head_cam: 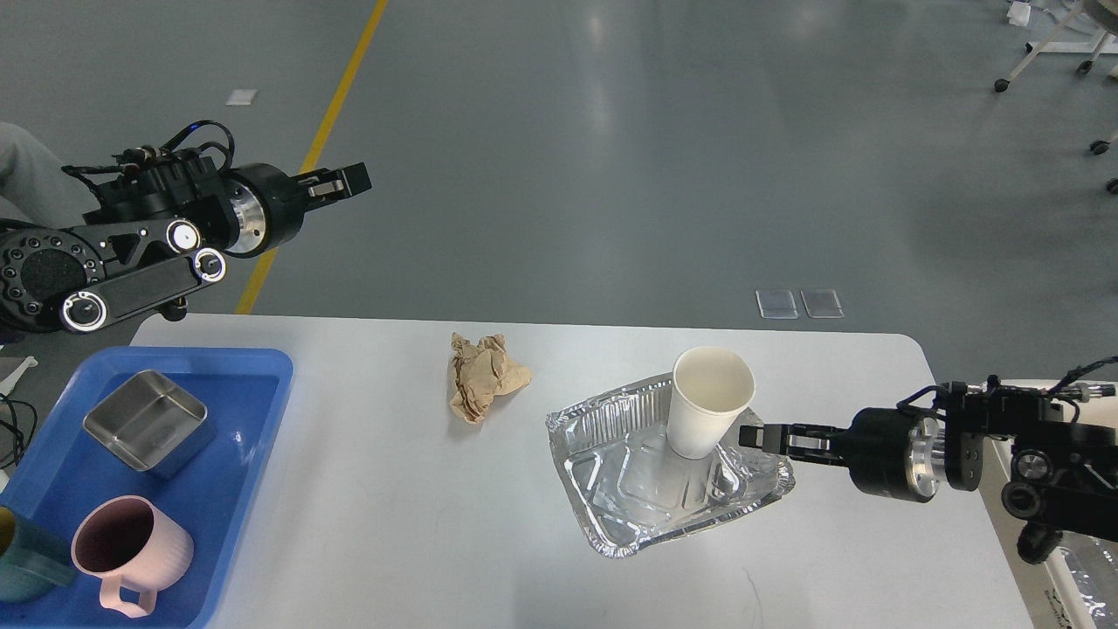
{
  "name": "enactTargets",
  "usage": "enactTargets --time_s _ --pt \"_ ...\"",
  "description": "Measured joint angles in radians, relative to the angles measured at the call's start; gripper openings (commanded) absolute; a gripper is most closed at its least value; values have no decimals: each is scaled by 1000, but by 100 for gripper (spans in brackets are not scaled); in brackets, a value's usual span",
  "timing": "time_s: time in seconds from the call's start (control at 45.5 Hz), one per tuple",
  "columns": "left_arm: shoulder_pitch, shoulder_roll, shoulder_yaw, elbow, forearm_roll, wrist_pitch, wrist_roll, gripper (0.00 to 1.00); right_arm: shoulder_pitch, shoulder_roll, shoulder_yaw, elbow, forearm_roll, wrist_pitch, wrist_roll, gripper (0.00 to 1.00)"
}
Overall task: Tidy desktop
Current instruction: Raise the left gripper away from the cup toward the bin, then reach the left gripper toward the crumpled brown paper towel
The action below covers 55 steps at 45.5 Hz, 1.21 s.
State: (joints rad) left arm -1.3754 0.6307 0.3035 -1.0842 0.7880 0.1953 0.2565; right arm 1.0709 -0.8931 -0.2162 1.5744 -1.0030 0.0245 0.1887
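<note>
**Desktop half cleared, foil tray in hand at the right edge**

Desktop point(393, 489) fills the lower part of the view, white and wide, with its far edge running beneath the left arm; it carries the things to be tidied, and they fall into two groups. At the left edge sits a blue tray point(262, 411), holding a steel box point(144, 421), a pink mug point(129, 549) and, at the very corner of the view, part of a teal cup point(26, 559); I judge this to be the place for washable things, since all three are reusable. Near the far edge, about midway, lies a crumpled brown paper point(485, 376), loose and apart from everything else; toward the right edge a foil tray point(629, 498) is held up above the desktop, dented, with a white paper cup point(706, 402) standing slightly tilted inside its far right corner.

Right gripper point(753, 436) comes in low from the right edge, its fingers together on the foil tray's rim just beside the cup; holding the rim probably lets tray and cup be shifted as one piece of rubbish; the thin foil may buckle and tip the cup. Left gripper point(336, 182) hangs high beyond the far left corner, carrying nothing; whether its fingers are apart I cannot tell.
</note>
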Motion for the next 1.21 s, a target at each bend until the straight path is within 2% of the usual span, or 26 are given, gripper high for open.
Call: enactTargets --time_s 0.066,0.154,0.22,0.264,0.308,0.418,0.682,1.056,1.21 --pt "-4 9 51 -27 -3 33 -19 79 0 2 0 0 0 0 0 0" --pt "-8 47 89 -90 -4 38 -121 79 0 4 0 -1 0 0 0 0" --pt "-13 85 101 -140 -4 -1 -204 79 -1 5 0 -1 0 0 0 0" --pt "-19 107 102 -165 -4 -58 -237 79 -2 5 0 0 0 0 0 0" --pt "-31 124 101 -178 -4 -123 -253 80 -3 6 0 0 0 0 0 0" --pt "-66 173 97 -205 -4 -256 -264 80 -5 6 -1 1 0 0 0 0" --pt "-111 388 106 -349 -1 -351 -286 81 -5 7 -1 1 0 0 0 0" --pt "-112 683 95 -531 3 -370 -297 81 0 9 -2 1 0 2 -2 0" --pt "-112 760 94 -564 5 -373 -299 85 2 13 -13 1 0 3 -2 0"
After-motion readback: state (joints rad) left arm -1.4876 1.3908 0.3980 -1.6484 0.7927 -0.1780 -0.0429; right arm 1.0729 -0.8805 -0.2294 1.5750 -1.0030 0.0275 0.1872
